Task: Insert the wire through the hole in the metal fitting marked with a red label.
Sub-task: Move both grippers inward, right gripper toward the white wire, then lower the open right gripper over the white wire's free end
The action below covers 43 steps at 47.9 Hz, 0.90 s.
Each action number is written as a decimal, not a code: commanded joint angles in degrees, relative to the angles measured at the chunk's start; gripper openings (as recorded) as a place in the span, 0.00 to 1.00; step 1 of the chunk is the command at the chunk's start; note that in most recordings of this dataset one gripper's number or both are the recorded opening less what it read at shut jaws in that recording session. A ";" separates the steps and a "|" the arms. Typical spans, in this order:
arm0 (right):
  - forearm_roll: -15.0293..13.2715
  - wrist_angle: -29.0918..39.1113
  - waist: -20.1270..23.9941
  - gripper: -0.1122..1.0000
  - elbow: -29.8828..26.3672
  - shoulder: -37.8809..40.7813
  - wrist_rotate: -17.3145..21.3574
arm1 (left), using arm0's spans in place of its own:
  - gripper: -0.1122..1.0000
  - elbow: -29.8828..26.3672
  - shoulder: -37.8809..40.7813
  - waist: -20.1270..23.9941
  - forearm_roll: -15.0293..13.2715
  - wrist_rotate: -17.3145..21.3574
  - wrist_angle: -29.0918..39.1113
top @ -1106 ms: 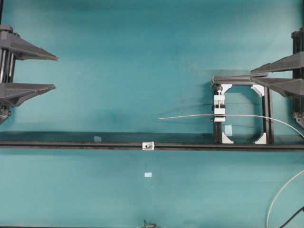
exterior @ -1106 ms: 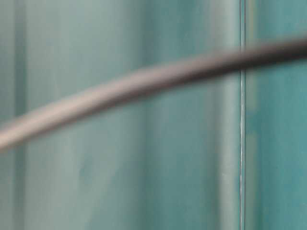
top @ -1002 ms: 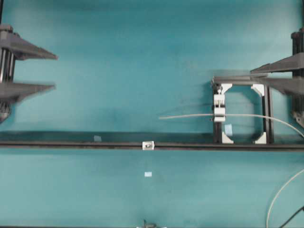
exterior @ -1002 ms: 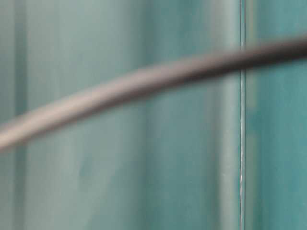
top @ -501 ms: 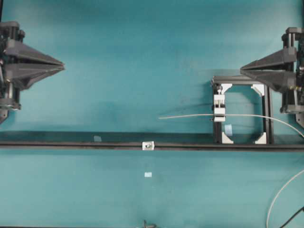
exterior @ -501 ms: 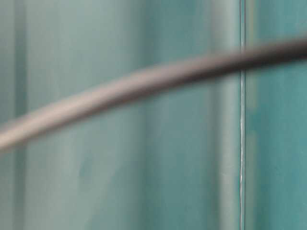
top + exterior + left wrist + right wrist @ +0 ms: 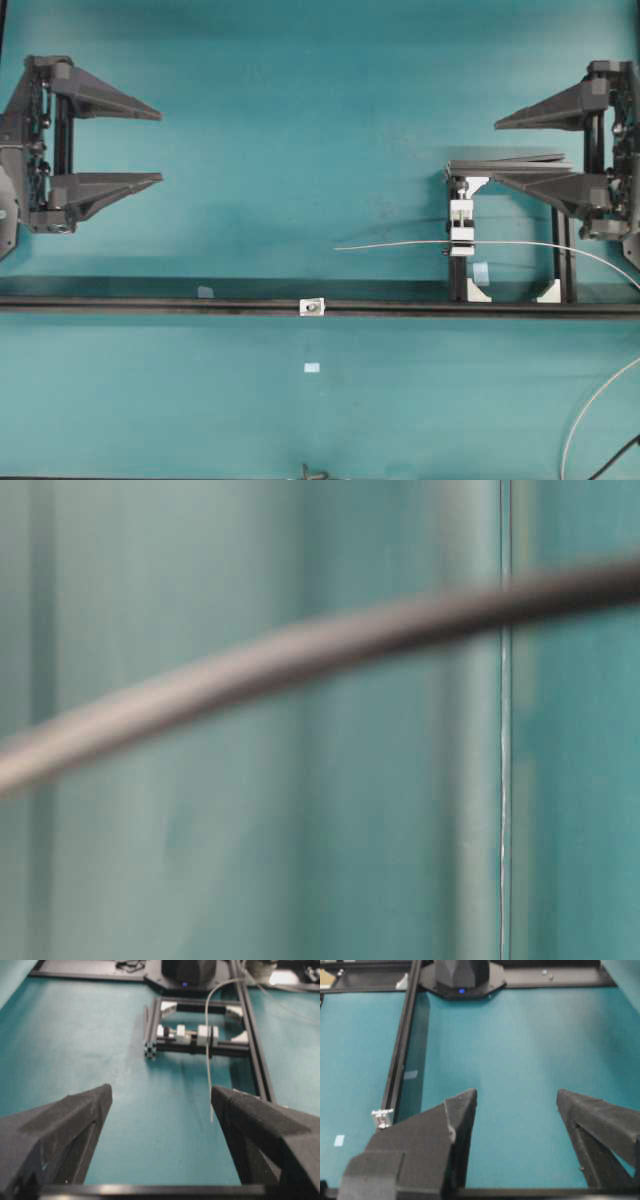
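The wire (image 7: 400,244) is thin and whitish. It lies left to right through a white clamp block (image 7: 461,228), and its free end points left. In the left wrist view the wire (image 7: 208,1060) runs down past the right finger. The metal fitting (image 7: 313,306) is a tiny silvery square on the black rail (image 7: 150,306), with the hole (image 7: 314,307) as a dark dot. It also appears in the right wrist view as the metal fitting (image 7: 382,1117). No red label can be made out. My left gripper (image 7: 160,147) (image 7: 161,1095) and right gripper (image 7: 497,148) (image 7: 516,1096) are both open and empty, far from the fitting.
The clamp sits in a black square frame (image 7: 566,250) under my right gripper. Small pale tags (image 7: 312,367) lie on the teal mat (image 7: 300,150). A short black cable (image 7: 615,458) shows at the bottom right corner. A blurred grey band (image 7: 300,660) crosses the table-level view.
Both grippers were open, mostly closed a moment ago, and now stand wide open again. Each arm has shifted a little toward the middle. The wire and fitting have not moved.
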 commanded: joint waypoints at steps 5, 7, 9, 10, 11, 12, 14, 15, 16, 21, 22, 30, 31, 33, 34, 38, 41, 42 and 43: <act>0.18 0.00 -0.18 0.77 -1.32 2.37 0.97 | 0.72 -1.23 2.64 0.26 0.00 0.09 -1.76; 0.18 0.00 -0.18 0.77 -1.41 3.16 1.05 | 0.73 -1.05 3.43 0.26 0.00 0.09 -2.11; 0.18 -0.26 -0.18 0.77 -1.41 3.96 1.05 | 0.73 -0.88 4.57 0.26 0.00 0.09 -2.37; 0.18 -0.35 -0.18 0.77 -1.41 4.39 1.05 | 0.73 -0.88 5.10 0.26 0.00 0.09 -2.55; 0.18 -0.35 -0.18 0.77 -1.41 4.83 1.05 | 0.73 -0.79 5.63 0.18 0.00 0.09 -2.64; 0.18 -0.44 -0.18 0.77 -1.41 5.27 1.05 | 0.74 -0.79 6.06 0.18 0.00 0.09 -2.81; 0.18 -0.88 -0.18 0.77 -1.49 6.59 1.05 | 0.74 -0.79 7.21 0.00 0.00 0.09 -3.34; 0.18 -1.14 -0.18 0.77 -1.49 7.03 1.14 | 0.74 -0.79 7.73 -0.09 0.00 0.09 -3.60; 0.18 -1.32 -0.18 0.77 -1.49 7.47 1.14 | 0.74 -0.70 8.26 -0.18 0.00 0.09 -3.87; 0.18 -2.81 -0.18 0.77 -1.58 10.02 1.23 | 0.74 -0.62 11.07 -0.44 0.00 0.09 -5.54; 0.18 -3.08 -0.18 0.77 -1.49 10.46 1.23 | 0.74 -0.62 11.60 -0.53 0.00 0.09 -5.89; 0.18 -4.75 0.35 0.77 -1.85 14.33 1.32 | 0.74 -0.35 15.12 -1.05 0.00 0.09 -8.53; 0.18 -4.83 0.35 0.77 -2.11 14.77 1.41 | 0.74 -0.35 15.38 -1.14 0.00 0.09 -8.70; 0.18 -4.92 0.62 0.77 -2.37 15.64 1.67 | 0.74 -0.26 15.91 -1.32 0.00 0.09 -8.96; 0.18 -4.83 0.79 0.77 -2.64 16.35 1.93 | 0.74 -0.26 16.08 -1.41 0.00 0.09 -9.05; 0.09 -4.83 1.23 0.77 -3.34 18.02 2.90 | 0.74 -0.18 17.05 -1.67 0.00 0.09 -9.23; 0.00 -4.83 1.58 0.77 -3.69 19.42 3.52 | 0.73 -0.18 17.84 -1.76 -0.09 0.09 -9.32; 0.00 -4.83 1.76 0.77 -3.87 19.78 3.60 | 0.73 -0.09 18.02 -1.76 0.00 0.09 -9.49; -0.09 -4.92 1.85 0.77 -3.96 20.30 3.78 | 0.73 -0.18 18.28 -1.85 0.00 0.09 -9.58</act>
